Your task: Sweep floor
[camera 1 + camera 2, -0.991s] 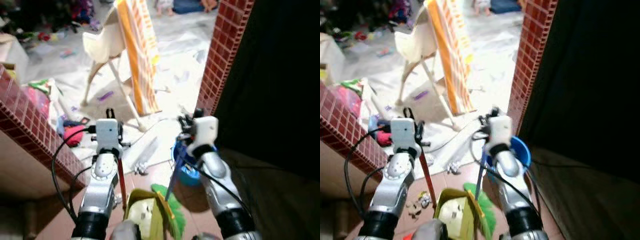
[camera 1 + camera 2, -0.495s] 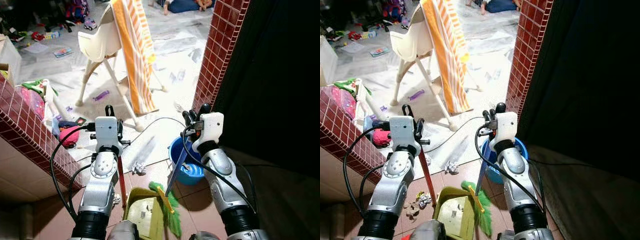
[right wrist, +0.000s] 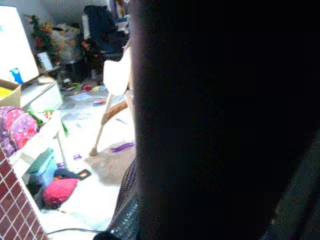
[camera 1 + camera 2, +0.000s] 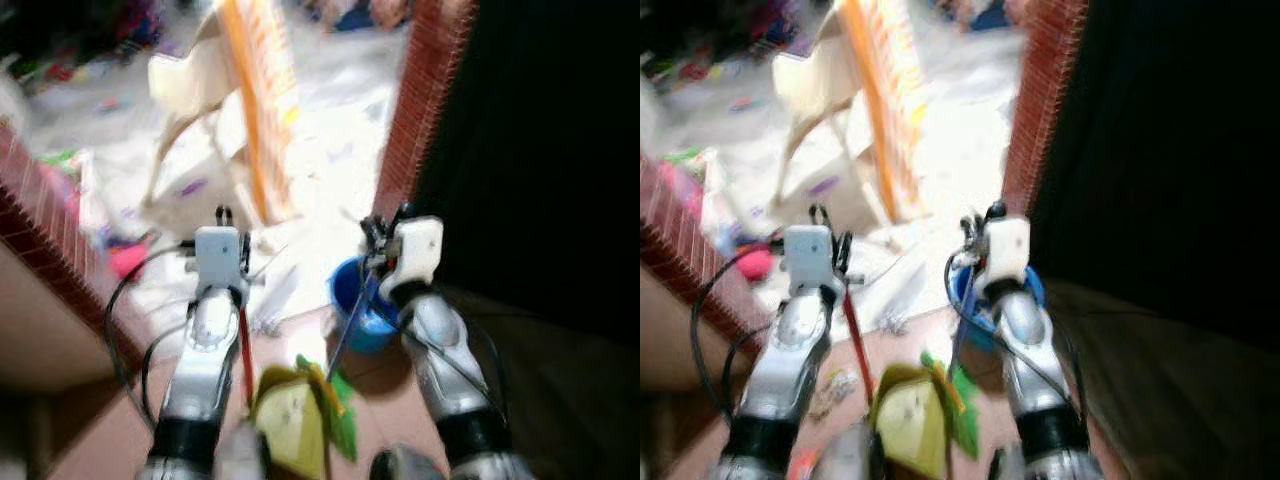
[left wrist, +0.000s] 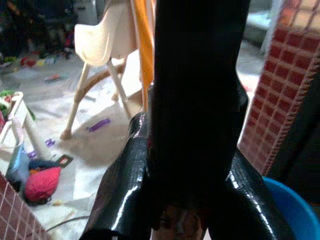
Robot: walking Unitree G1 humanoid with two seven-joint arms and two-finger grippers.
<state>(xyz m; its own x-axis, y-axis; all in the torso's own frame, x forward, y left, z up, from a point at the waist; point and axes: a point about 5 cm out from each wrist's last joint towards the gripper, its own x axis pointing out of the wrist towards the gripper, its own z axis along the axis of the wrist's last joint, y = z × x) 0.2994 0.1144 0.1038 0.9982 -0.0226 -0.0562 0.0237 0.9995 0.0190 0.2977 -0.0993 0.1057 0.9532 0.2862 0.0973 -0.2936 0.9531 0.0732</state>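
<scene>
Through blurred head cameras I see both silver arms raised over a reddish tiled floor [image 4: 90, 440] at a doorway edged by a red brick-tiled pillar [image 4: 420, 110]. My left gripper [image 4: 222, 217] is clenched around the thin red handle [image 4: 244, 350] of a yellow-green dustpan [image 4: 290, 425], which sits low on the tiles between the two arms; in the left wrist view the two glossy black fingers [image 5: 125, 180] press against a dark upright shaft with a trace of red showing between them. My right gripper [image 4: 385, 220] grips the slim dark-blue stick [image 4: 345, 330] of a broom whose green bristles [image 4: 345, 415] lie against the dustpan's right side. The right wrist view is mostly blocked by a dark shape close to the lens, so I cannot make out the fingers there. A round blue plastic bucket [image 4: 365, 310] stands on the floor just behind the broom stick, beside the pillar. A small crumpled scrap of paper [image 4: 835, 385] lies on the tiles left of the dustpan. Beyond it, pale sheeting [image 4: 330, 130] covers the floor, and a cream high chair [image 4: 195, 90] stands with an orange-and-white striped cloth hanging over it. A low red-tiled wall [image 4: 55, 230] runs along my left, with a pink-red ball of fabric [image 5: 41, 183] at its foot.
</scene>
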